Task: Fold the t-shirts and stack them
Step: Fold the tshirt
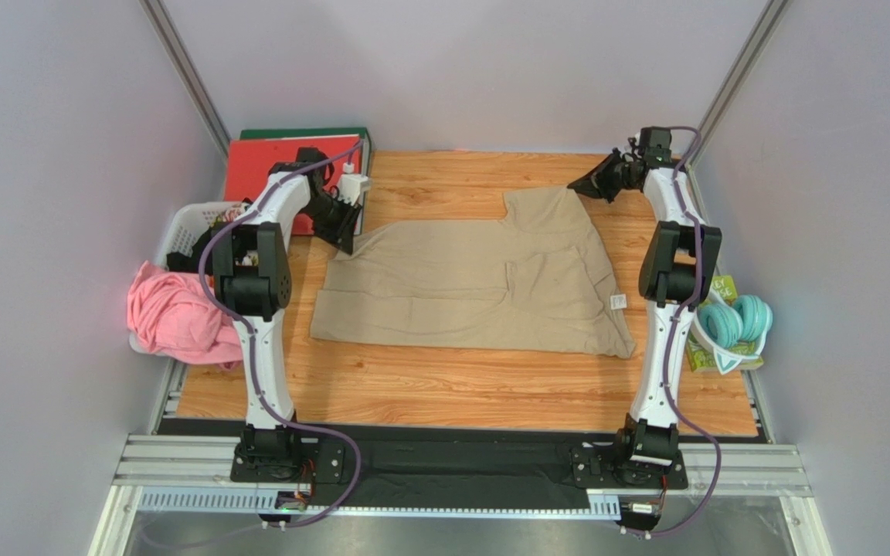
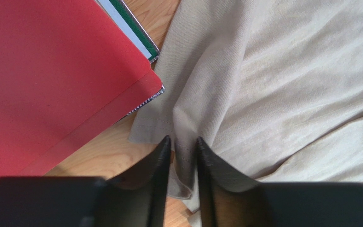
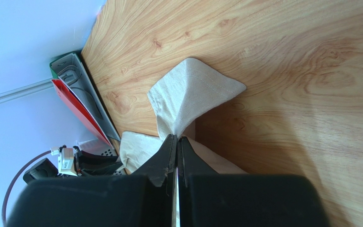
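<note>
While the right gripper point(image 3: 177, 138) clamps the tan t-shirt point(image 1: 473, 284) by a corner, the left gripper point(image 2: 181, 140), jaws slightly parted, straddles a fold.

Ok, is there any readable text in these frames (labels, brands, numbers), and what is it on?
No text can be read in any view.
White label on the tan t-shirt: too small to read.
Green packet under the teal headphones: print too small and blurred.
Red folder: plain cover, no writing visible.
</note>
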Robot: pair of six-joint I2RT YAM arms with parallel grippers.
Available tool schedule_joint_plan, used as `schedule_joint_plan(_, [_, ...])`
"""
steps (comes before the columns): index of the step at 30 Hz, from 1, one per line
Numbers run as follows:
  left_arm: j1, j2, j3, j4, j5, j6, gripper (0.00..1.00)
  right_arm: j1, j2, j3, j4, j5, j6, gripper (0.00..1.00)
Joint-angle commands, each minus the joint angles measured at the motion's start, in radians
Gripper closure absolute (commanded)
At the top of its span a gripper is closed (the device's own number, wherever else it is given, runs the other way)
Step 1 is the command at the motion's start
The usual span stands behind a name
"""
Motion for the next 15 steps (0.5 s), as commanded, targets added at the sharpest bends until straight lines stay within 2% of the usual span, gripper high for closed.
schedule_joint_plan(1, [0.009, 0.003, 0.034, 0.007, 0.028, -0.015, 0.63, -0.005, -0.009, -0.008, 0.026, -0.018, -0.004, 1.0])
schedule_joint_plan(15, [0.008, -0.002, 0.074, 0.006, 0.051, -0.036, 0.65, -0.004, -0.012, -0.049, 0.026, -0.009, -0.029, 1.0])
